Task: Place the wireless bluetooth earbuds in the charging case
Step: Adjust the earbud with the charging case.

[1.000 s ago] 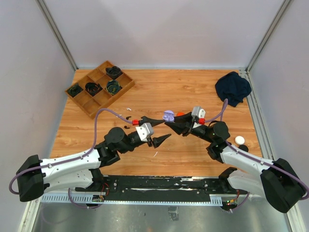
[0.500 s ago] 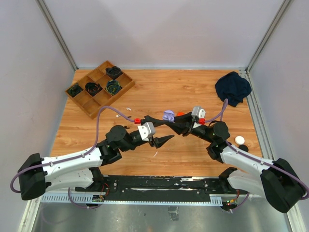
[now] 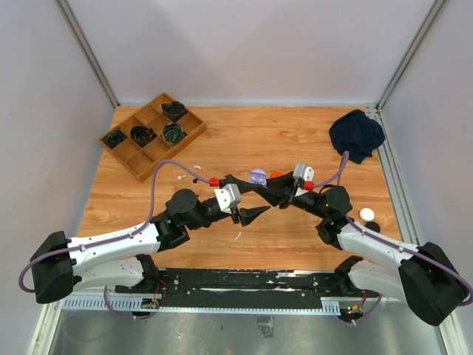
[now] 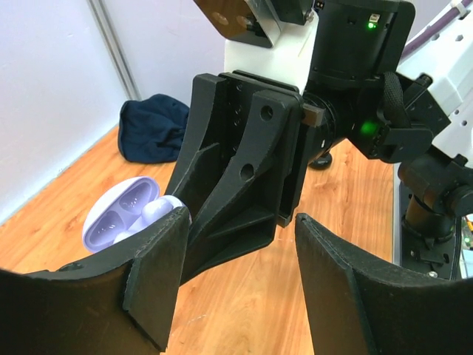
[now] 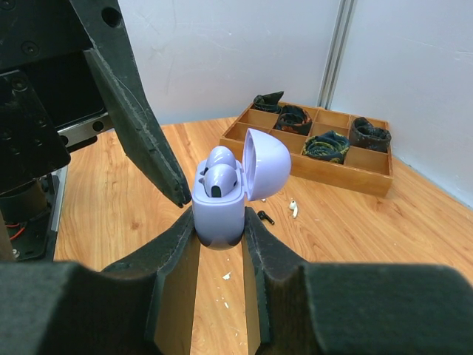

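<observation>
My right gripper is shut on a lavender charging case and holds it upright above the table with its lid open. Two lavender earbuds sit in its wells. In the top view the case is at mid-table. My left gripper is open and empty, its fingers either side of the right gripper's fingers, just short of the case. One left finger shows beside the case. A loose white earbud and a dark one lie on the table beyond.
A wooden compartment tray with rolled dark cloths stands at the far left. A dark cloth lies at the far right. An orange case sits behind the right gripper. A white case and a black one lie by the right edge.
My left arm has moved a little to the right, bringing its open fingers closer round the right gripper. The right gripper and the case have stayed still.
</observation>
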Available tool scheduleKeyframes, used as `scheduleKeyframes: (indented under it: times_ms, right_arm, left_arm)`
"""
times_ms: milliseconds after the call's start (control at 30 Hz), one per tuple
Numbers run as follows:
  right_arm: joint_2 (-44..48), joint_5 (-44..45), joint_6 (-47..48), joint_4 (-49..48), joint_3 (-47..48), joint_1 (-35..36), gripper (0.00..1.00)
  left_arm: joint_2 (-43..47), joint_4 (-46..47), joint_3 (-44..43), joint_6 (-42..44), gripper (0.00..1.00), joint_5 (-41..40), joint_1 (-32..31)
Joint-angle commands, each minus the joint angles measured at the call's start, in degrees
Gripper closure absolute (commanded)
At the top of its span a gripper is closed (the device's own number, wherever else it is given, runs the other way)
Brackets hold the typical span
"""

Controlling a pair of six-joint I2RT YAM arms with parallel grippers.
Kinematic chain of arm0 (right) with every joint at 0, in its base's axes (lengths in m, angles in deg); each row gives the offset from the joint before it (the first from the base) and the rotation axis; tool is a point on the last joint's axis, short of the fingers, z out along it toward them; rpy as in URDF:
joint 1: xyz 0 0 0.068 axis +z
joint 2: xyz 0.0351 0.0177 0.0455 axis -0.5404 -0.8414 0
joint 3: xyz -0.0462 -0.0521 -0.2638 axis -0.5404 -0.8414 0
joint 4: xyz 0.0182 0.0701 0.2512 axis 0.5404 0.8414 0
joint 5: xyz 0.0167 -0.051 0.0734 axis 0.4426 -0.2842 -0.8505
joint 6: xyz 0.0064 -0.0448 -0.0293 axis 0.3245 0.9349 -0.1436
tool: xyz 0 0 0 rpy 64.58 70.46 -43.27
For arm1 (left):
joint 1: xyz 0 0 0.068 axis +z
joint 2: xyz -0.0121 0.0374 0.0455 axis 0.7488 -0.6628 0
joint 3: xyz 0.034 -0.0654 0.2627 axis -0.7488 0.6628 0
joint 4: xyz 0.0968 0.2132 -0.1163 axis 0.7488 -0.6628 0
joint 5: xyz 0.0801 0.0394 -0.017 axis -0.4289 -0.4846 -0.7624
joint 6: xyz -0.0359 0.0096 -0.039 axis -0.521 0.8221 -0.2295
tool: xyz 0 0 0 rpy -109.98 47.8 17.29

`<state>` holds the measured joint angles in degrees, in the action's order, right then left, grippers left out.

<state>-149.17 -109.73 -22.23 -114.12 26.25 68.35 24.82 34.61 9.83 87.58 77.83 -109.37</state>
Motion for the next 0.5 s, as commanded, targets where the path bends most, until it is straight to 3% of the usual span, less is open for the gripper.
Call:
scheduleKeyframes:
  times_ms: [0,467]
  right_arm:
    - [-0.13,-0.81,-0.52,-2.84,-0.74,-1.31,0.84]
    - [-2.37,0.06,0.21,-1.06,-0.65,-1.49,0.84]
  left_arm:
    - [-0.59,1.51,-2.49,-1.81,0.36,-1.10,-0.34]
    - [3.23,-14.80,-7.68,-10.32,0.33,-9.68,1.95]
